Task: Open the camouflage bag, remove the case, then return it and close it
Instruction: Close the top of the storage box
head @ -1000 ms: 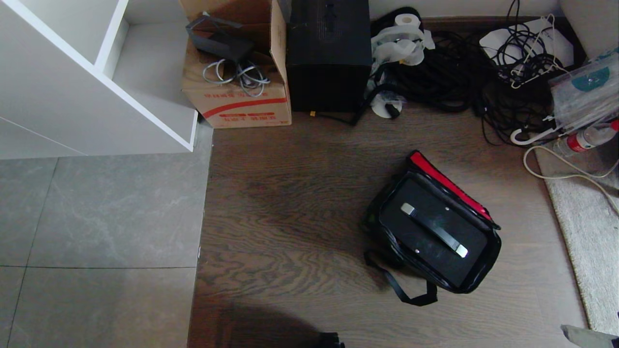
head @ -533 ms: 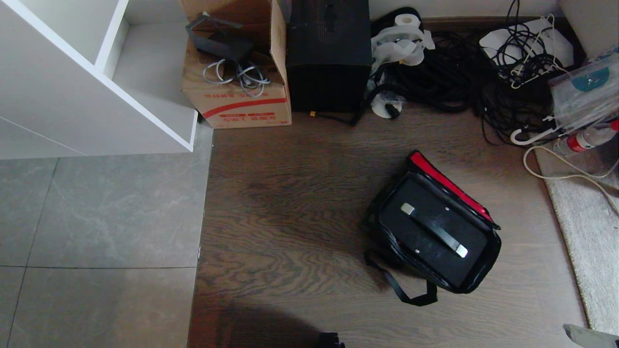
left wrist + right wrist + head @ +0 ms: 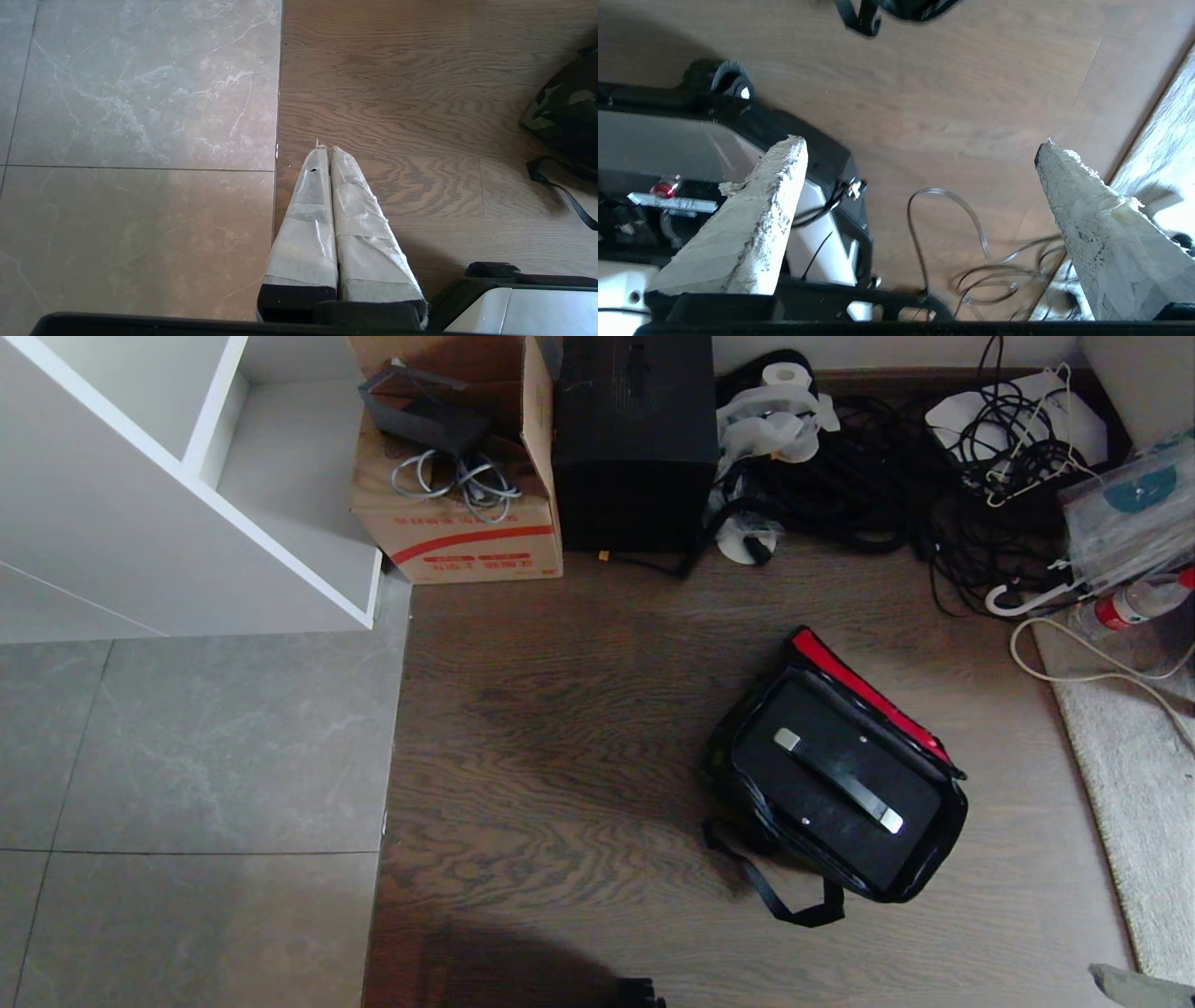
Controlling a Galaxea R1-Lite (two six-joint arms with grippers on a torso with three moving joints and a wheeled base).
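The camouflage bag (image 3: 721, 767) stands open on the wood floor, right of centre in the head view, its red lid lining (image 3: 864, 695) folded back on the far side. The black case (image 3: 812, 807) lies inside it, its handle (image 3: 837, 779) with silver ends facing up. My right gripper (image 3: 922, 149) hangs open and empty above bare floor near my base, with the bag's black strap (image 3: 859, 18) well ahead of it. One of its pale fingertips (image 3: 1134, 983) shows in the head view's lower right corner. My left gripper (image 3: 325, 149) is parked and shut over the tile-wood seam, the bag (image 3: 563, 116) far off to its side.
Along the back wall stand a red-striped cardboard box (image 3: 462, 523), a tall black box (image 3: 635, 457) and a tangle of black cables (image 3: 887, 467). A white shelf unit (image 3: 187, 495) fills the left. A pale rug (image 3: 1139, 821), a bottle (image 3: 1130, 607) and loose cable (image 3: 971, 224) lie to the right.
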